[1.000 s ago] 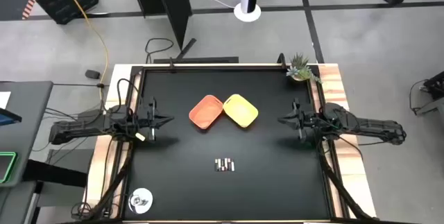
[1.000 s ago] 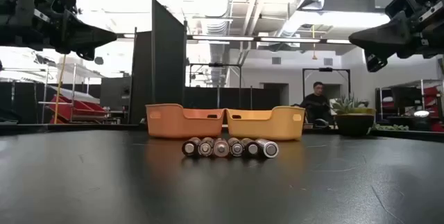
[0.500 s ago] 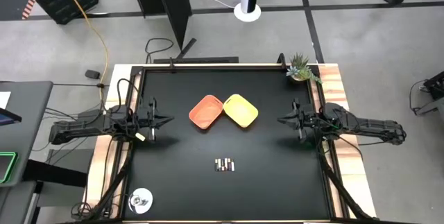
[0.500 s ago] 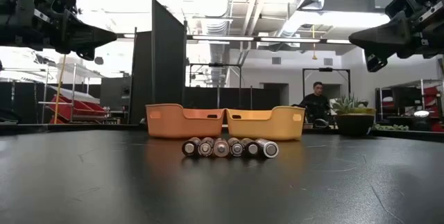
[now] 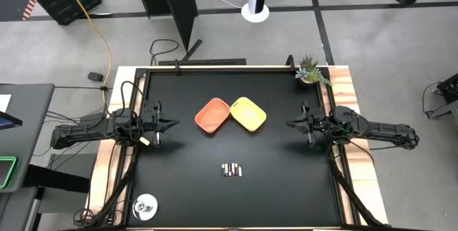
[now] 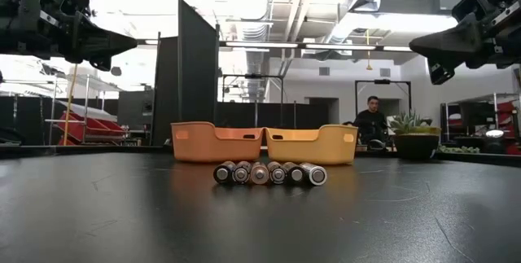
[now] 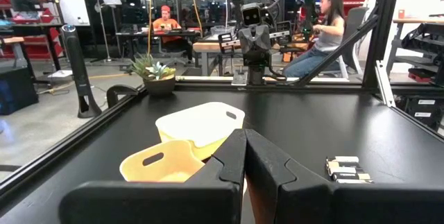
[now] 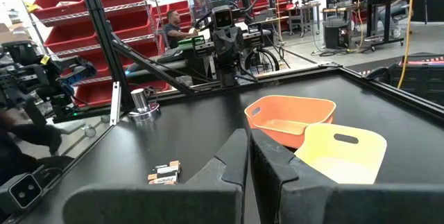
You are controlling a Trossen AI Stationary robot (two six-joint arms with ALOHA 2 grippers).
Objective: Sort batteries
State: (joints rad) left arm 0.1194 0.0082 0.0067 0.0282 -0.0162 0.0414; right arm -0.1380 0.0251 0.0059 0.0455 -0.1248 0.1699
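Several small dark and silvery batteries (image 5: 231, 169) lie side by side on the black table, near its front middle; the low view shows their round ends in a row (image 6: 270, 173). Behind them stand an orange tray (image 5: 212, 115) and a yellow tray (image 5: 248, 113), touching each other. My left gripper (image 5: 176, 124) hovers shut at the table's left side, pointing toward the trays. My right gripper (image 5: 288, 124) hovers shut at the right side, pointing toward them too. Both are well above the table and far from the batteries (image 7: 348, 169) (image 8: 165, 173).
A round silvery object (image 5: 145, 206) sits at the table's near left corner. A small potted plant (image 5: 310, 71) stands at the far right corner. A raised frame (image 5: 215, 69) rims the table. People sit in the room beyond.
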